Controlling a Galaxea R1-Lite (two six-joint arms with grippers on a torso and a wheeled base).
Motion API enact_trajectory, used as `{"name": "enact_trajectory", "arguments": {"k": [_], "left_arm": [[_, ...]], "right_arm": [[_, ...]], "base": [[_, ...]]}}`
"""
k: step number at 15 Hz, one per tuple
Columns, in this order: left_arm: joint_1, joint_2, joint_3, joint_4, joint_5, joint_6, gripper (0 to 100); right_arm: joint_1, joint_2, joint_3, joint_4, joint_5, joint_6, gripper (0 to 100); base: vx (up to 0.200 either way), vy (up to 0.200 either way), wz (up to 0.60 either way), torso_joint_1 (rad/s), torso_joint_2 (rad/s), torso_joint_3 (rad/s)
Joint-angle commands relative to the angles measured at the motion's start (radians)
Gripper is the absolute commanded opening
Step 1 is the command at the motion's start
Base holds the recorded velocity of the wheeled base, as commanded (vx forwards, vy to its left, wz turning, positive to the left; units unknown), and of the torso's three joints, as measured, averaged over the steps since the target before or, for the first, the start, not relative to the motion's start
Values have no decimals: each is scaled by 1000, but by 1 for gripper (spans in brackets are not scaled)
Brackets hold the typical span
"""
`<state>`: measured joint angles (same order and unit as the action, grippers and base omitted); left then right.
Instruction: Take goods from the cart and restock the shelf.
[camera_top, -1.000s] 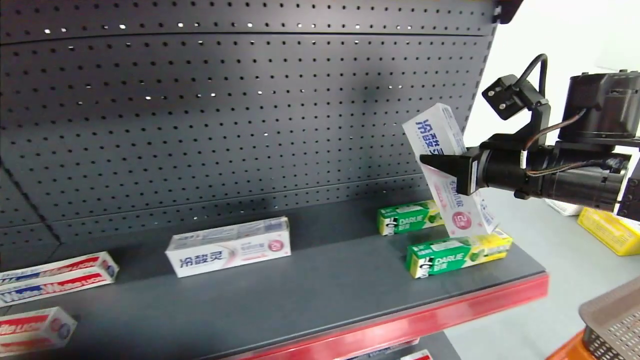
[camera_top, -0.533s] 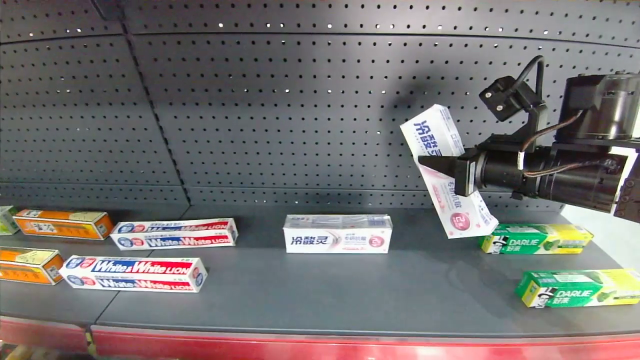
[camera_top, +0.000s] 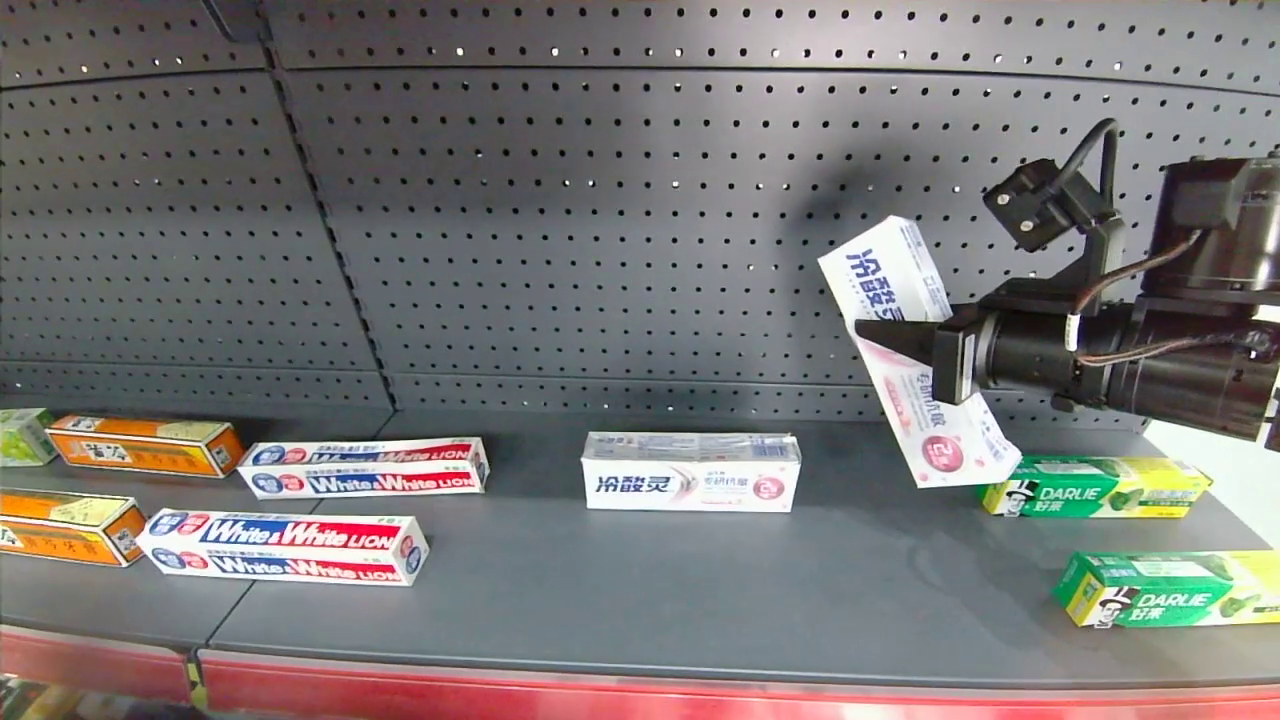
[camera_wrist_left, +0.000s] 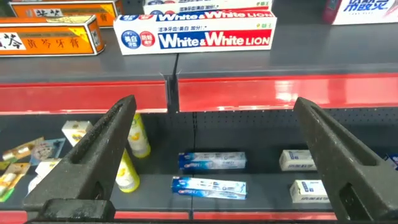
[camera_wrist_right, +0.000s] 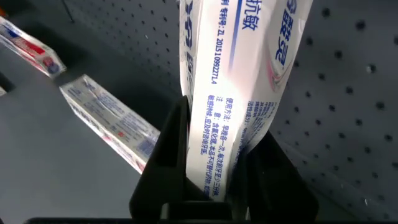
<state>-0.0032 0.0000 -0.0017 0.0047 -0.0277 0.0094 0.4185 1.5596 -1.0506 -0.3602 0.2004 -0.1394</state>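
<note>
My right gripper (camera_top: 885, 335) is shut on a white and pink toothpaste box (camera_top: 915, 350), held tilted above the right part of the grey shelf (camera_top: 650, 590). The right wrist view has that same box (camera_wrist_right: 233, 93) clamped between the black fingers (camera_wrist_right: 168, 155). A matching white and pink box (camera_top: 692, 472) lies flat at the shelf's middle, to the left of the held one. My left gripper (camera_wrist_left: 214, 155) is open and empty, low in front of the shelf's red edge (camera_wrist_left: 249, 93).
Two green boxes (camera_top: 1095, 486) (camera_top: 1165, 588) lie at the shelf's right end. Two red-white-blue boxes (camera_top: 365, 468) (camera_top: 285, 546) and orange boxes (camera_top: 145, 445) lie to the left. A pegboard wall (camera_top: 560, 220) backs the shelf. Lower shelf goods (camera_wrist_left: 211, 162) sit below.
The head camera swung left across the shelf, bringing the left-hand boxes into sight. My right gripper keeps its hold on the tilted box; against the shelf it has shifted a little in the last half second.
</note>
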Motion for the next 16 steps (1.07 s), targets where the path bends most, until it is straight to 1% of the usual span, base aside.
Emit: {"name": "enact_trajectory", "arguments": {"k": [1,3,6,9,10,11,13,14,16], "left_arm": [[0,0,0,0,0,0,100],[0,0,0,0,0,0,100],[0,0,0,0,0,0,100],[0,0,0,0,0,0,100],[0,0,0,0,0,0,100],[0,0,0,0,0,0,100],[0,0,0,0,0,0,100],[0,0,0,0,-1,3,100],[0,0,0,0,-1,1,100]], "right_arm": [[-1,-24,29,-6,1,-3,0],[9,-15,35,-51,-6,-5,0],[26,19,31,-154,-3,-5,0],[55,22,26,-180,17,0,0],[68,14,24,-171,22,3,0],[106,4,29,-163,10,4,0],[140,-10,27,-106,-9,3,0],[163,-29,18,-39,-15,4,0],[186,-33,1,37,-52,3,0]], "base": [[0,0,0,0,0,0],[0,0,-600,2,2,7],[0,0,0,0,0,0],[0,0,0,0,0,0],[0,0,0,0,0,0],[0,0,0,0,0,0],[0,0,0,0,0,0],[0,0,0,0,0,0],[0,0,0,0,0,0]]}}
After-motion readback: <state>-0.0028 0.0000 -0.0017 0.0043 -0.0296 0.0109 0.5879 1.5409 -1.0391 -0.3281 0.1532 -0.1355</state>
